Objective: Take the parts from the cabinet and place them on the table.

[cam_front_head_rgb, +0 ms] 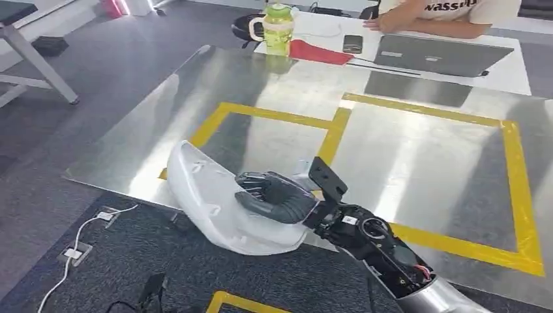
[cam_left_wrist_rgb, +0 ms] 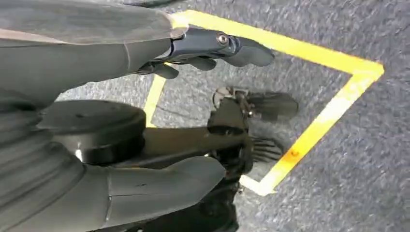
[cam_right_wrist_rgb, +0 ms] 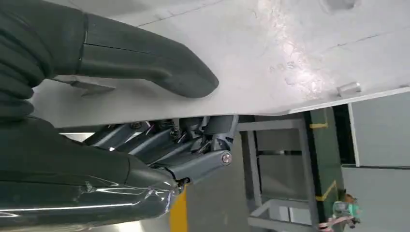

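Note:
My right hand [cam_front_head_rgb: 277, 195] grips a large white curved plastic part [cam_front_head_rgb: 209, 195] and holds it over the near left edge of the shiny metal table [cam_front_head_rgb: 417, 163]. Half of the part hangs past the edge, over the carpet. In the right wrist view the thumb [cam_right_wrist_rgb: 150, 63] presses on the part's white surface [cam_right_wrist_rgb: 300, 53] and the fingers [cam_right_wrist_rgb: 193, 145] wrap under its rim. My left hand [cam_left_wrist_rgb: 203, 53] hangs over the grey carpet with its fingers apart and nothing in them.
Yellow tape [cam_front_head_rgb: 417, 111] marks two rectangles on the table. At the far end a person sits at a laptop [cam_front_head_rgb: 437, 55], with a green bottle [cam_front_head_rgb: 278, 29], a red cloth [cam_front_head_rgb: 316, 52] and a phone [cam_front_head_rgb: 353, 44]. A white cable [cam_front_head_rgb: 78, 241] lies on the carpet.

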### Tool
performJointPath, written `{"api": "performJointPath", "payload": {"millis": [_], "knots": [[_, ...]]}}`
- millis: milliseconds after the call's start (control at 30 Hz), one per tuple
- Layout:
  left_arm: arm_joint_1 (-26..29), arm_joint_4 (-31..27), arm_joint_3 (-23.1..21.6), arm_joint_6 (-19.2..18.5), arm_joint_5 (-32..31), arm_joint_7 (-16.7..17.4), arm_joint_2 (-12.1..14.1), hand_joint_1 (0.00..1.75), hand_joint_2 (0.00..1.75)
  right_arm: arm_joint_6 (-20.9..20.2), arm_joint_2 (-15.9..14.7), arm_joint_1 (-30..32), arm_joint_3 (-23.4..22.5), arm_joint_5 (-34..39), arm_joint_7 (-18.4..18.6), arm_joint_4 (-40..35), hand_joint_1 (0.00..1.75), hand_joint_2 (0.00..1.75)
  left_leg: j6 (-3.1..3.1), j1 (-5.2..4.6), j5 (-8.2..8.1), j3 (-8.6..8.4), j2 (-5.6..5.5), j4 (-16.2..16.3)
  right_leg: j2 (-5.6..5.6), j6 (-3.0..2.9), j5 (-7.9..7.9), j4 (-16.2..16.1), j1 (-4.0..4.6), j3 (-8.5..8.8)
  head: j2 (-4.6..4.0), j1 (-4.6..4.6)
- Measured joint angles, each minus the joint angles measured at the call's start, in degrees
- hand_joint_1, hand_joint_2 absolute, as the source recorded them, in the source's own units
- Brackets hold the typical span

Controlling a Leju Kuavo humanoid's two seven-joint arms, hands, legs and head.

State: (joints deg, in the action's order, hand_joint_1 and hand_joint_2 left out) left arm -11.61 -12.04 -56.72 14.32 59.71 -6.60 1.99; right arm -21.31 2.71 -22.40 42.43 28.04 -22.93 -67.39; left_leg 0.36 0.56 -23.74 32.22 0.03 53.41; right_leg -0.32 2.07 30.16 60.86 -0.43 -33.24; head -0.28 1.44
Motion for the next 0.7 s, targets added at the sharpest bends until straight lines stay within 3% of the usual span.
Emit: {"api": "performJointPath", "payload": {"millis": [67,100,133,167,200,233,267,300,400,467,533,567,600,633,667,700], "knots": [[-0.2,0.0,0.0,0.0,-0.2,0.1,-0.2,0.0,1.75,0.3,0.0,0.0,0.2,-0.3,0.3,0.0,1.75,1.75,0.16,-0.13,-0.06,0.01,-0.18,0.0,0.17,0.24,4.3,10.1,-0.01,-4.54,0.0,-0.2],[-0.2,0.0,0.0,0.0,-0.2,0.2,-0.2,0.0,1.75,0.3,0.0,-0.1,0.2,-0.5,0.3,0.0,1.75,1.75,0.16,-0.15,-0.06,0.0,-0.32,0.0,0.16,0.28,4.84,13.0,-0.04,-5.96,0.0,-0.32],[-0.2,0.0,0.0,0.0,-0.3,0.3,-0.2,0.0,1.75,0.3,0.0,-0.4,0.4,-0.5,0.3,0.1,1.75,1.75,0.16,-0.15,-0.06,-0.04,-0.49,0.1,0.16,0.25,3.82,12.6,-0.06,-5.95,0.0,-0.39],[-0.2,0.0,0.0,0.0,-0.3,0.3,-0.2,0.0,1.75,0.3,0.0,-0.8,0.6,-0.7,0.3,0.1,1.75,1.75,0.13,-0.15,-0.08,-0.08,-0.67,0.1,0.16,0.18,1.77,9.8,-0.08,-4.75,0.0,-0.46],[-0.3,0.0,0.0,0.0,-0.3,0.3,-0.3,0.0,1.75,0.3,0.0,-1.5,0.8,-0.7,0.2,0.2,1.75,1.75,0.06,-0.14,-0.13,-0.17,-0.93,0.2,0.18,0.01,-1.68,3.7,-0.11,-1.91,0.0,-0.57],[-0.4,0.0,0.0,0.0,-0.4,0.3,-0.4,0.0,1.75,0.3,0.0,-2.0,1.0,-0.7,0.2,0.2,1.75,1.75,-0.06,-0.13,-0.21,-0.27,-1.12,0.3,0.29,-0.15,-3.84,-0.7,-0.11,0.13,0.0,-0.63],[-0.5,0.0,0.0,0.0,-0.6,0.3,-0.4,0.0,1.75,0.1,0.0,-2.6,1.1,-0.7,0.1,0.4,1.75,1.75,-0.26,-0.13,-0.32,-0.2,-1.29,0.4,0.83,-0.42,-4.91,-4.9,-0.11,1.78,0.0,-0.72],[-0.6,0.0,0.0,0.0,-0.7,0.3,-0.4,0.0,1.75,-0.1,0.2,-3.2,1.4,-0.7,0.0,0.5,1.75,1.75,-0.5,-0.48,-0.32,0.23,-1.39,0.8,1.16,-0.52,-4.62,-6.1,0.05,2.39,0.0,-0.74],[-0.5,0.0,0.0,-0.2,-0.7,0.4,-0.4,0.0,1.75,-0.3,0.6,-4.1,1.8,-0.9,-0.1,1.1,1.75,1.75,-1.46,-0.19,0.07,0.47,-1.55,0.5,1.16,-1.28,-4.67,-6.0,0.31,1.96,0.0,-0.72],[-0.6,0.0,0.0,-0.2,-0.7,0.4,-0.3,0.0,1.75,-0.3,1.0,-4.8,2.0,-0.9,-0.1,1.3,1.75,1.75,-2.1,-0.09,-1.24,1.09,-1.21,2.1,0.8,-2.05,-5.16,-6.8,-0.2,2.48,0.0,-0.81],[-0.7,0.0,0.0,-0.2,-0.7,0.4,-0.3,0.0,1.75,-0.3,1.4,-5.3,2.1,-0.9,-0.2,1.6,1.75,1.75,-2.62,0.12,-5.69,5.13,-0.9,10.7,0.44,-2.37,-5.19,-6.8,-0.21,2.38,0.0,0.35],[-0.7,0.0,0.0,-0.3,-0.7,0.4,-0.3,0.0,1.75,-0.4,1.4,-5.3,2.4,-0.9,-0.2,1.8,1.75,1.75,-2.85,0.19,-7.72,7.67,-0.8,15.9,0.24,-2.4,-5.17,-6.8,-0.13,2.34,0.0,0.44],[-0.6,0.0,0.0,-0.3,-0.7,0.4,-0.3,0.0,1.75,-0.4,1.4,-5.3,2.6,-0.9,-0.3,2.0,1.75,1.75,-3.0,0.22,-8.63,9.45,-0.72,19.3,0.06,-2.44,-5.14,-6.7,-0.1,2.31,0.0,0.48],[-0.6,0.0,0.0,-0.3,-0.7,0.4,-0.3,0.0,1.75,-0.4,1.4,-5.4,2.8,-0.9,-0.3,2.2,1.75,1.75,-3.07,0.23,-8.18,10.0,-0.66,20.0,-0.04,-2.43,-5.14,-6.7,-0.1,2.33,0.0,0.61],[-0.5,0.0,0.0,-0.3,-0.7,0.4,-0.3,0.0,1.75,-0.5,1.5,-5.7,3.0,-0.9,-0.3,2.4,1.75,1.75,-3.03,0.23,-6.57,9.18,-0.61,18.1,-0.13,-2.43,-5.12,-6.7,-0.11,2.35,0.0,0.68],[-0.6,0.0,0.0,-0.3,-0.7,0.4,-0.3,0.0,1.75,-0.5,1.7,-6.3,3.1,-0.9,-0.3,2.7,1.75,1.75,-2.91,0.26,-3.89,6.92,-0.49,13.3,-0.14,-2.39,-5.09,-6.7,-0.11,2.38,0.0,0.88]]}}
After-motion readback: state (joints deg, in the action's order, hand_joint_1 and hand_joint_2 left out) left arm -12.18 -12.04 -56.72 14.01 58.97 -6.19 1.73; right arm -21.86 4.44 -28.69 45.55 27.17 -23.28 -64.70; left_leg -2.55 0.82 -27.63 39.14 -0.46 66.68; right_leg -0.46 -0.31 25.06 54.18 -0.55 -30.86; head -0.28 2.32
